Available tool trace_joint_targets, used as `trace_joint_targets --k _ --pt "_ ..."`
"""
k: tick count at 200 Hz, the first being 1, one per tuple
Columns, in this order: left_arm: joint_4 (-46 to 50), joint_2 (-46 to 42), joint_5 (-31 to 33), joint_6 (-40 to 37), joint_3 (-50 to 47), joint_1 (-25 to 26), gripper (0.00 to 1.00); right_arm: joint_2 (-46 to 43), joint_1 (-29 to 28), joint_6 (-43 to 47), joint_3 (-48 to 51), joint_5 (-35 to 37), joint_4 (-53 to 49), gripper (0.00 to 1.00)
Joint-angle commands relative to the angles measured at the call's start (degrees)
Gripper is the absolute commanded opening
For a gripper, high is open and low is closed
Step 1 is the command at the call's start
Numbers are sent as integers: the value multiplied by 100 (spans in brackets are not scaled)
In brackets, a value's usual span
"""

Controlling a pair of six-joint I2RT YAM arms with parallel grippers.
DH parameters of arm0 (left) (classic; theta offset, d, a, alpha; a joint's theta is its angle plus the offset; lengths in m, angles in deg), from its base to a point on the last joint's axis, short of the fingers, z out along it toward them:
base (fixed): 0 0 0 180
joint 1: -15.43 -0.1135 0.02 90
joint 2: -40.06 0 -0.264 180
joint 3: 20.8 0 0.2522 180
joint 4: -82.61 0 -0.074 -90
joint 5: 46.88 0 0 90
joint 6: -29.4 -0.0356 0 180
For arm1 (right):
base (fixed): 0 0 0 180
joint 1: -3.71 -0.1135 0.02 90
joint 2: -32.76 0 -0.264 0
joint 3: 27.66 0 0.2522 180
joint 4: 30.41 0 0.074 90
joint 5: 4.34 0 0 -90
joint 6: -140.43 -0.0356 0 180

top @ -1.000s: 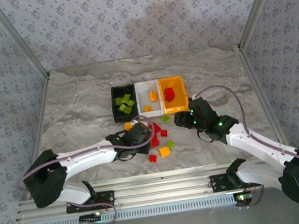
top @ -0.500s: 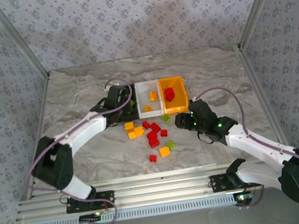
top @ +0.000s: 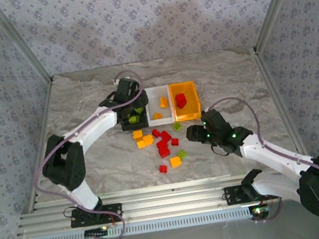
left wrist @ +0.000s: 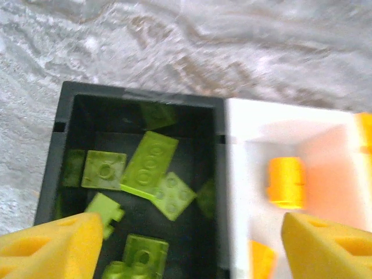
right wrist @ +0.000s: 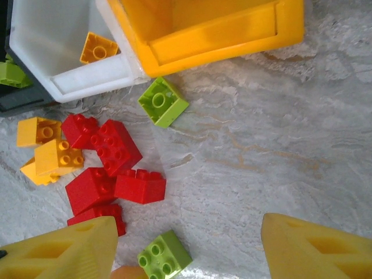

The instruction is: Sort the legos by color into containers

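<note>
my left fingers (top: 133,106) hung open over the black bin (left wrist: 116,96), leftmost in the far row, with lime legos (left wrist: 148,165) lying inside. my right fingers (top: 193,132) stood open above loose red legos (right wrist: 116,148) on the desk (right wrist: 261,133).

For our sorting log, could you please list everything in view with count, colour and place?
Black bin: one, left of row.
White bin: one, middle.
Orange bin: one, right.
Green legos: several in black bin; two loose on table.
Orange legos: two in white bin; four loose.
Red legos: at least one in orange bin; about six loose.
Table: one, grey marble.
Left gripper: one, yellow-tipped, open above black bin.
Right gripper: one, yellow-tipped, open above loose legos.
</note>
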Motion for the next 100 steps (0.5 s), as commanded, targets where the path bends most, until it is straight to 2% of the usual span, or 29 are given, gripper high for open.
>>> trace_joint_targets --k 1,13,40,65,100 --pt "-125 -968 -186 -39 -196 309 87 282 -162 47 -84 -208 73 68" --pt "-190 -1391 -283 -11 -485 478 100 507 -275 114 -211 -232 138 69" --pt "-296 -2360 -490 240 -1345 823 100 1154 -625 277 -611 -171 216 69" --pt "-231 -3163 -337 493 -2209 1153 100 1729 -826 298 -905 -40 324 69" --pt "100 -4062 -179 954 -3158 1328 100 2404 -968 265 -1273 56 397 68"
